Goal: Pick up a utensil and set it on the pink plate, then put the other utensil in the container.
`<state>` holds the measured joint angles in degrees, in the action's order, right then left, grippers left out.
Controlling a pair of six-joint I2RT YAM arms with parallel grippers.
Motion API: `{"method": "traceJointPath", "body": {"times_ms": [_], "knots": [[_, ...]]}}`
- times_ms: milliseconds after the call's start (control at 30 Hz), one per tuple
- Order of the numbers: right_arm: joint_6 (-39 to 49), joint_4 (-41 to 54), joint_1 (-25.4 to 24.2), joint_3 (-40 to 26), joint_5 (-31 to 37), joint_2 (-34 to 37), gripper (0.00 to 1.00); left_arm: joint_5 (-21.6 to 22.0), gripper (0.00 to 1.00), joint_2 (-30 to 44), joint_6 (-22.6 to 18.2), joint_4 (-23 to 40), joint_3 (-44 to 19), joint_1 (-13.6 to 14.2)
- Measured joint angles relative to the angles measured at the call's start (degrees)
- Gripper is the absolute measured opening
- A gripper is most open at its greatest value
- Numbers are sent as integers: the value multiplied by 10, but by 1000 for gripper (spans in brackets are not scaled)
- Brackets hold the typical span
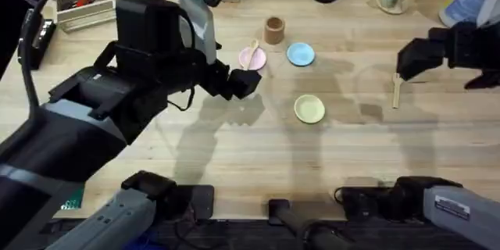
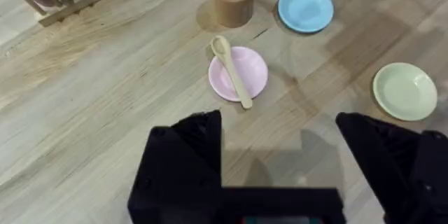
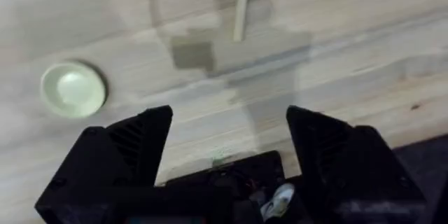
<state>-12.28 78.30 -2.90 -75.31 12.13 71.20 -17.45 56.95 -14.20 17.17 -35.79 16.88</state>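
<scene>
While the spoon [image 1: 251, 53] lies on the pink plate [image 1: 258, 62], the fork [image 1: 397, 92] rests just beside the right tool [image 1: 406, 69] | left tool [image 2: 280, 129] wide, empty | right wrist: jaws wide, fork [image 3: 241, 3] lengthwise ahead.

Our left arm rises large and dark close under the overhead camera, reaching forward with its hand [image 1: 244, 83] raised above the surface, fingers [image 2: 187, 147] spread apart and empty. Our right arm extends forward on its own side, its hand [image 1: 409, 61] likewise parted and holding nothing.
</scene>
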Motion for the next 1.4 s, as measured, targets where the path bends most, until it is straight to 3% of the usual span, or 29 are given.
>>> {"method": "traceJointPath", "body": {"times_ms": [267, 433, 667, 1067, 1400], "knots": [[-10, -94, -79, 95, -13, 0, 990, -4, 994, 0, 0, 0, 0, 0], [-3, -220, -85, 157, -28, 0, 998, -4, 994, 0, 0, 0, 0, 0], [1, -278, -105, 224, -34, 14, 997, -5, 993, 0, 0, 0, 0, 0], [21, -391, -122, 235, -49, 131, 998, -6, 993, 0, 0, 0, 0, 0], [49, -429, -130, 232, -84, 182, 997, -6, 994, 0, 0, 0, 0, 0]]}}
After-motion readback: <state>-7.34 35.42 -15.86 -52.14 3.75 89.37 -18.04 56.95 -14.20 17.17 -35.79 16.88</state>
